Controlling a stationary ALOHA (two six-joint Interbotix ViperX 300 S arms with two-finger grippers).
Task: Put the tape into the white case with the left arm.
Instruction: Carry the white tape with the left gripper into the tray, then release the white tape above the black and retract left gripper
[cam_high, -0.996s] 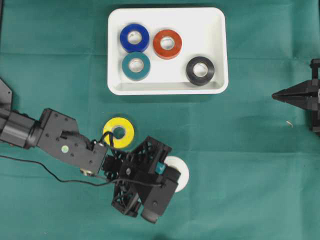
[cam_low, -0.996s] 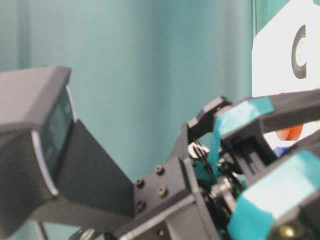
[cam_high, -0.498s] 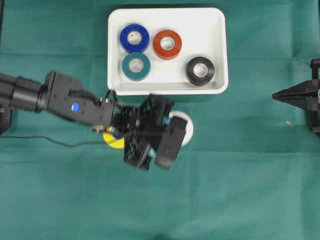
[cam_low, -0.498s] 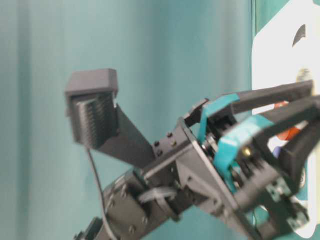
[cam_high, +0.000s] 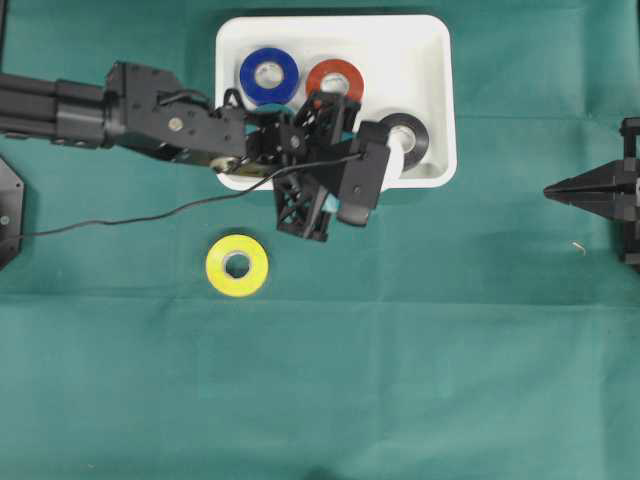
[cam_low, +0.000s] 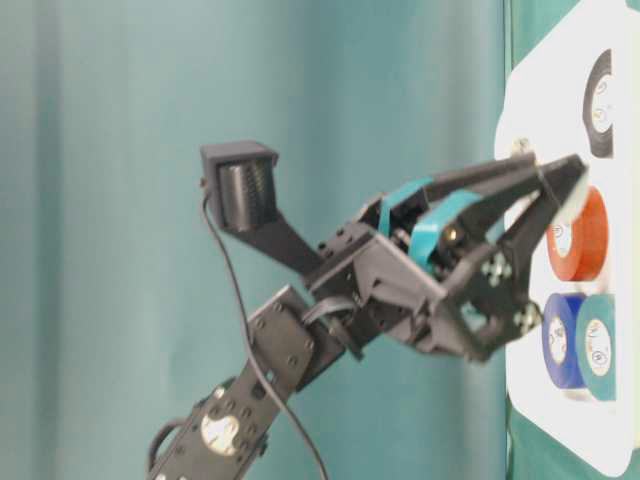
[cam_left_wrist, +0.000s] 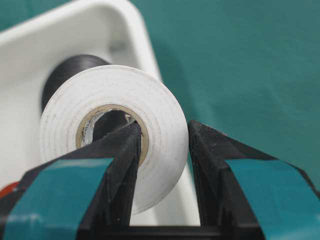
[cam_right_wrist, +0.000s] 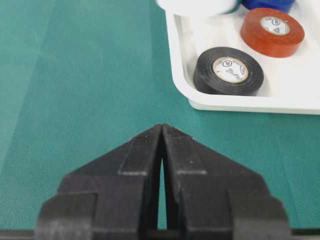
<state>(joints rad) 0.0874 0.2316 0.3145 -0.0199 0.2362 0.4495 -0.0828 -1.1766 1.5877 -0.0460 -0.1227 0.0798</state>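
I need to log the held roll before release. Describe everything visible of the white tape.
The white tape is a roll of smooth white tape wound on a tan core. It is held on edge, clear of the floor, by the left gripper: one finger passes through its hole and the other presses its outer face. It hangs over the near rim of the white case, beside the black tape.

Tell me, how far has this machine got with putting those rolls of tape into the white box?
Four rolls already lie in the white case: blue tape, red tape, teal tape and black tape. In hand: the left gripper is shut on the white tape, one finger through its hole, above the case's near rim, not yet released. Left: the yellow tape lies on the green cloth. The right gripper rests shut.
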